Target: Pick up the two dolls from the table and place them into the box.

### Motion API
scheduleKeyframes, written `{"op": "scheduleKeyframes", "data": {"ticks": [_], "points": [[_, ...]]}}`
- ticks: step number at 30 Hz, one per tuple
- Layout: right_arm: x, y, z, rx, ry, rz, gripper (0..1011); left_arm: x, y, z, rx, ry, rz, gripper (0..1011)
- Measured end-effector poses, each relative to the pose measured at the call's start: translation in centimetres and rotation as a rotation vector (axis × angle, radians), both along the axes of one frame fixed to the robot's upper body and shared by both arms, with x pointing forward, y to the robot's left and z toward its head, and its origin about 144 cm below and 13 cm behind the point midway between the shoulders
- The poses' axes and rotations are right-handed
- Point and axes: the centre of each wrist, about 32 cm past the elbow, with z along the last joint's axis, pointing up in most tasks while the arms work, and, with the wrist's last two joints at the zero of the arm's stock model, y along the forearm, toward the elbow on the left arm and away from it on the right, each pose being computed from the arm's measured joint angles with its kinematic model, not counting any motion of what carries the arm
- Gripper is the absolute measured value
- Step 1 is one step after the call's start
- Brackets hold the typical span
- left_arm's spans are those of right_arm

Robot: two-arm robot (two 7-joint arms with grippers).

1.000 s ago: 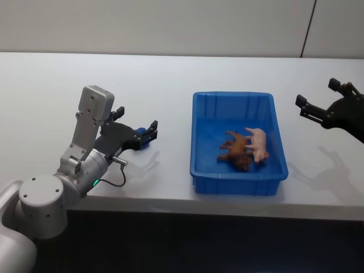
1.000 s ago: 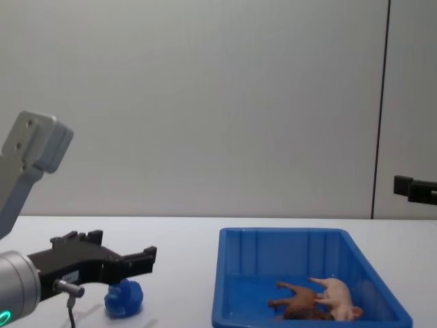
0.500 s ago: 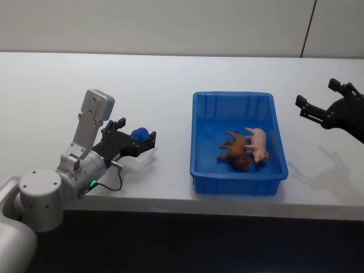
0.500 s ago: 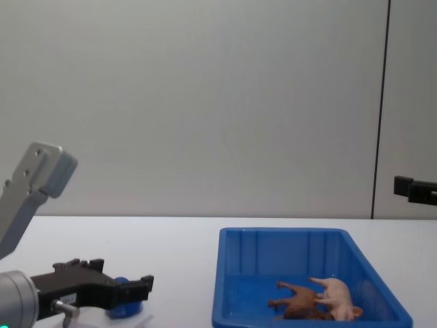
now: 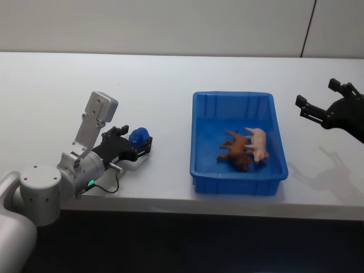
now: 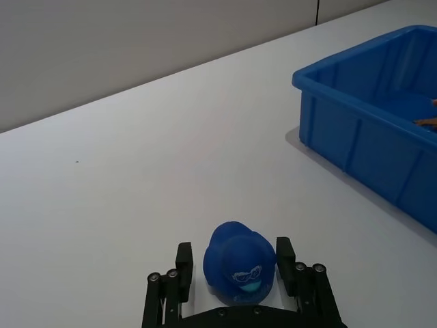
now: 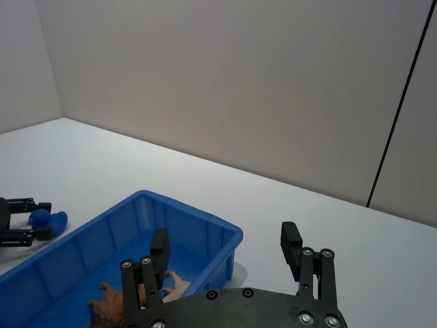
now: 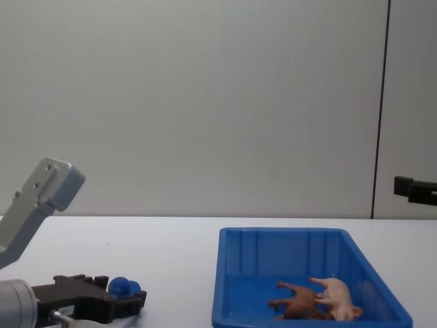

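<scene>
Both dolls lie side by side inside the blue box (image 5: pixel 194 131): the brown four-legged doll (image 5: pixel 235 152) and the pale pink pig doll (image 5: pixel 259 143). They also show in the chest view, brown doll (image 8: pixel 297 301) and pig doll (image 8: pixel 334 298). My left gripper (image 5: pixel 135 142) is low on the white table (image 5: pixel 159 85), left of the box, and open. Its fingers flank a small blue toy (image 6: pixel 240 262) with a slim gap on one side only. My right gripper (image 5: pixel 316 93) hovers open to the right of the box, holding nothing.
The blue toy (image 5: pixel 139 135) sits on the table a short way from the box's left wall (image 6: pixel 362 137). From the right wrist view the box (image 7: pixel 198 222) lies just ahead of the right gripper (image 7: pixel 226 246). A grey wall rises behind the table.
My left gripper has dropped to the tabletop and drawn back slightly, so its fingers now sit on either side of the blue toy. The right arm and both dolls stayed still.
</scene>
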Motion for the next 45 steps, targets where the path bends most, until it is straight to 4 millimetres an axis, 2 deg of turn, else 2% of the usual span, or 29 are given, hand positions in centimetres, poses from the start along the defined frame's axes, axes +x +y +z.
{"op": "scheduleKeyframes", "data": {"ticks": [4,8,16,25,33,38,45], "points": [[0.0,0.0,0.0,0.0,0.0,0.0,1001,0.2,0.1,0.0,0.013,0.007,-0.002,672],[0.0,0.0,0.0,0.0,0.0,0.0,1001,0.4,0.1,0.2,0.024,0.013,-0.006,588],[0.0,0.0,0.0,0.0,0.0,0.0,1001,0.6,0.0,0.4,0.038,0.016,-0.01,522],[0.0,0.0,0.0,0.0,0.0,0.0,1001,0.8,-0.8,1.9,0.041,-0.034,-0.034,464],[0.0,0.0,0.0,0.0,0.0,0.0,1001,1.1,-2.6,4.1,0.022,-0.117,-0.077,415],[0.0,0.0,0.0,0.0,0.0,0.0,1001,1.4,-4.8,6.0,-0.013,-0.19,-0.131,378],[0.0,0.0,0.0,0.0,0.0,0.0,1001,1.5,-7.4,7.3,-0.059,-0.241,-0.205,340]]}}
